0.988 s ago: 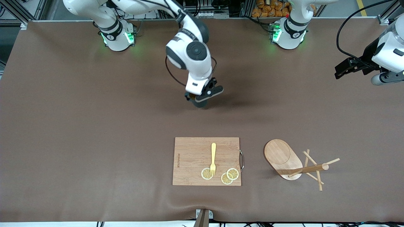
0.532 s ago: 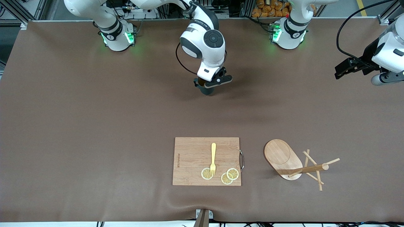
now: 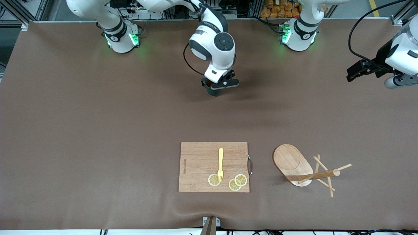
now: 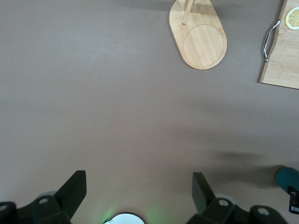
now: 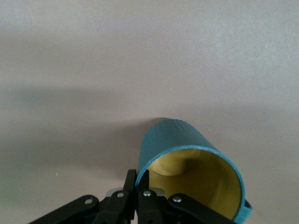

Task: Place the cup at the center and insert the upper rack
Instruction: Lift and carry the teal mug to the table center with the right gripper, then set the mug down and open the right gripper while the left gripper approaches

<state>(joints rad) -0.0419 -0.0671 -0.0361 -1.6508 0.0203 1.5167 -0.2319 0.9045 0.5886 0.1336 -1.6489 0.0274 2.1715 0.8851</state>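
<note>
The small dark teal cup (image 3: 214, 91) with a mustard-yellow inside is gripped by its rim in the right gripper (image 3: 219, 85), whose fingers (image 5: 135, 186) are pinched together on the wall, above the brown table (image 3: 98, 130) between the two arm bases. Its mouth is turned upward. Whether it touches the table cannot be told.

The light wooden mug tree (image 3: 307, 169) is standing upright near the front camera, toward the left arm's end. Its oval base (image 4: 198, 39) lies flat on the table, and the round post rises from it, top pointing up, with thin pegs crossing there. It stands beside the rectangular wooden cutting board (image 3: 199, 163), apart from it.

The left gripper (image 4: 138, 191) waits over bare table, its fingers spread wide.
</note>
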